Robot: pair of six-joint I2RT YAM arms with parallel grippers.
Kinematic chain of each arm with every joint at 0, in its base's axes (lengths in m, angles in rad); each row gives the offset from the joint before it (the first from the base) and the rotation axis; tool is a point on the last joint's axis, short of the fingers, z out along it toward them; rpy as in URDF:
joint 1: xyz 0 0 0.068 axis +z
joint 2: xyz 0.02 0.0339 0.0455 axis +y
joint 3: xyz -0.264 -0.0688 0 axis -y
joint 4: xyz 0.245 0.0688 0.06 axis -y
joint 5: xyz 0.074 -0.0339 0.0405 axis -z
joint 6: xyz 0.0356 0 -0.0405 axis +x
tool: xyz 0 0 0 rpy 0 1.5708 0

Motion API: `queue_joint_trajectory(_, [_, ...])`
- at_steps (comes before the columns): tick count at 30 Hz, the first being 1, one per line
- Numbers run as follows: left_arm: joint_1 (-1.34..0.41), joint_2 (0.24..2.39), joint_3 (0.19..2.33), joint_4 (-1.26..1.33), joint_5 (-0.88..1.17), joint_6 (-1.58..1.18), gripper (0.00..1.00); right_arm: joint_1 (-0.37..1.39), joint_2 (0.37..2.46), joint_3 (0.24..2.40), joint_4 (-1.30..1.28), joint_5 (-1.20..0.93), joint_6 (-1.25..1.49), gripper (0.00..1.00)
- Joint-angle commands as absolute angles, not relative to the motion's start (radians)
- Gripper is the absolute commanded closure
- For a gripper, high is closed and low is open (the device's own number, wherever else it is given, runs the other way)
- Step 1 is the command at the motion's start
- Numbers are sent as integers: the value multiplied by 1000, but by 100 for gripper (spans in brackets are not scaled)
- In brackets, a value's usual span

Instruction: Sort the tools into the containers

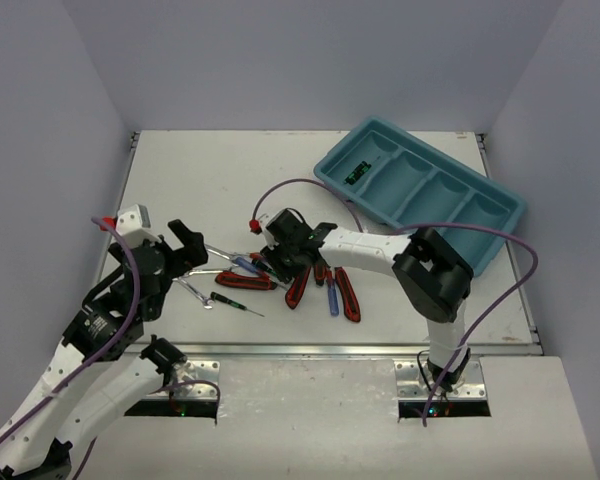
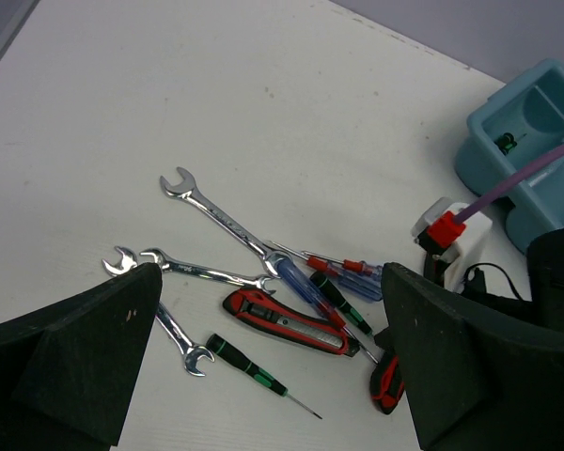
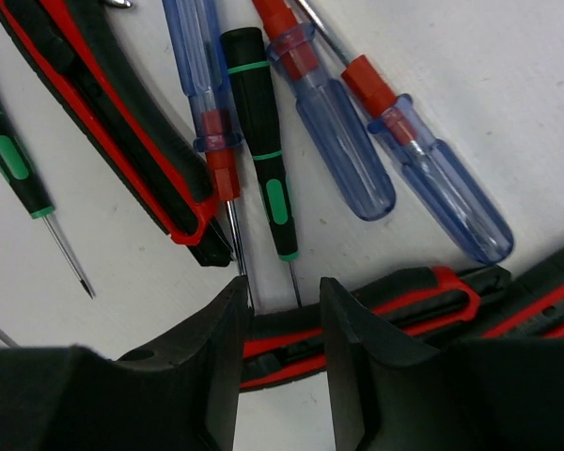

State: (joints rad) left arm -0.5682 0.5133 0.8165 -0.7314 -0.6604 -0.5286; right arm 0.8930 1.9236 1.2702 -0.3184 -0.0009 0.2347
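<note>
The tools lie in a heap at mid-table. My right gripper (image 1: 280, 262) (image 3: 284, 301) is down in the heap, its jaws a narrow gap apart. Across that gap lies a red-and-black utility knife (image 3: 282, 343). The tips of a black-and-green screwdriver (image 3: 258, 122) and a blue-and-red screwdriver (image 3: 202, 85) reach into it. My left gripper (image 1: 185, 250) (image 2: 271, 310) hangs wide open and empty above the wrenches (image 2: 202, 272), another knife (image 2: 287, 320) and a loose green screwdriver (image 2: 249, 372). The teal tray (image 1: 500, 235) of containers sits at the far right, with one green screwdriver (image 1: 358, 170) in its leftmost compartment.
Two more blue-and-red screwdrivers (image 3: 334, 122) (image 3: 442, 188) and a second knife (image 3: 122, 122) crowd around my right fingers. Purple cables loop over both arms. The table's raised edges run at the left and far sides.
</note>
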Motion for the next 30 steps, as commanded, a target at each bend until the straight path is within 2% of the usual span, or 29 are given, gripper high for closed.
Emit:
queue_joint_trajectory(1, [-565, 531, 807, -672, -629, -506, 0, 910, 1964, 1337, -259, -9, 195, 62])
queue_joint_trajectory(14, [-565, 541, 802, -663, -611, -497, 0, 922, 2092, 1391, -256, 46, 166, 63])
queue_joint_trajectory(18, [-563, 543, 802, -661, -609, -495, 0, 923, 2089, 1382, -255, 39, 168, 75])
queue_joint_trajectory(20, [-565, 545, 802, -660, -607, -494, 0, 922, 2088, 1384, -260, 34, 169, 78])
queue_joint_trajectory(30, [-565, 549, 802, -658, -604, -491, 0, 923, 2091, 1379, -268, 3, 176, 75])
